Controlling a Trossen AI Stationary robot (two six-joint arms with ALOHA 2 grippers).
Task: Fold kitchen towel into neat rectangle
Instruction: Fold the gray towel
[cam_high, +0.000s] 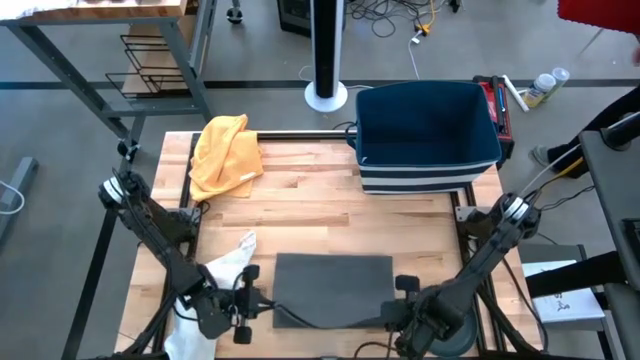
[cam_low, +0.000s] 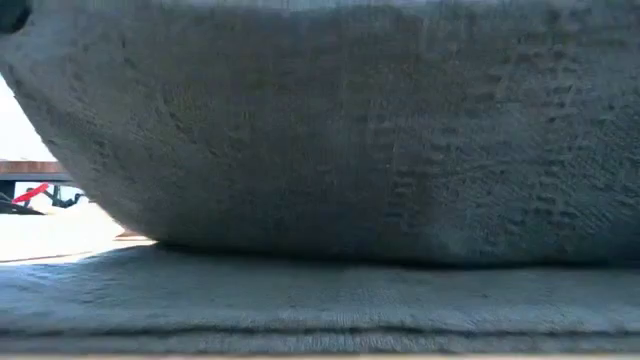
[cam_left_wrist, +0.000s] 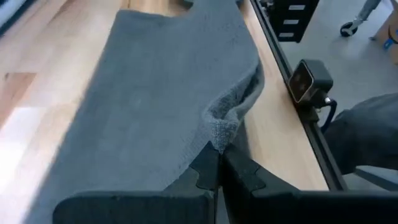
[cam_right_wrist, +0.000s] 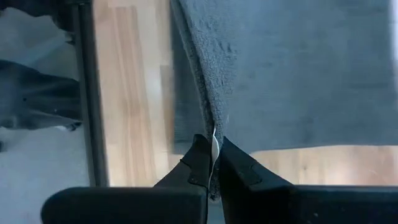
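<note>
The grey kitchen towel (cam_high: 335, 283) lies near the table's front edge, its far part flat on the wood. My left gripper (cam_high: 262, 301) is shut on its near left corner. My right gripper (cam_high: 398, 301) is shut on its near right corner. In the low view the raised cloth (cam_low: 330, 120) arches over a layer lying on the table (cam_low: 320, 300). My left gripper pinches the towel's near left corner (cam_left_wrist: 217, 132) between its two fingers, slanting down from the table's left. The cloth bunches at the fingertips and is raised there. My right gripper pinches the near right edge (cam_right_wrist: 213, 127) from above, a white label between its fingers (cam_right_wrist: 200, 163). The cloth hangs away from the fingers toward the table.
A yellow cloth (cam_high: 228, 152) lies at the back left and a white cloth (cam_high: 230, 262) beside my left arm. A dark blue bin (cam_high: 428, 125) stands at the back right. Bare wood (cam_high: 310, 205) shows between them and the towel.
</note>
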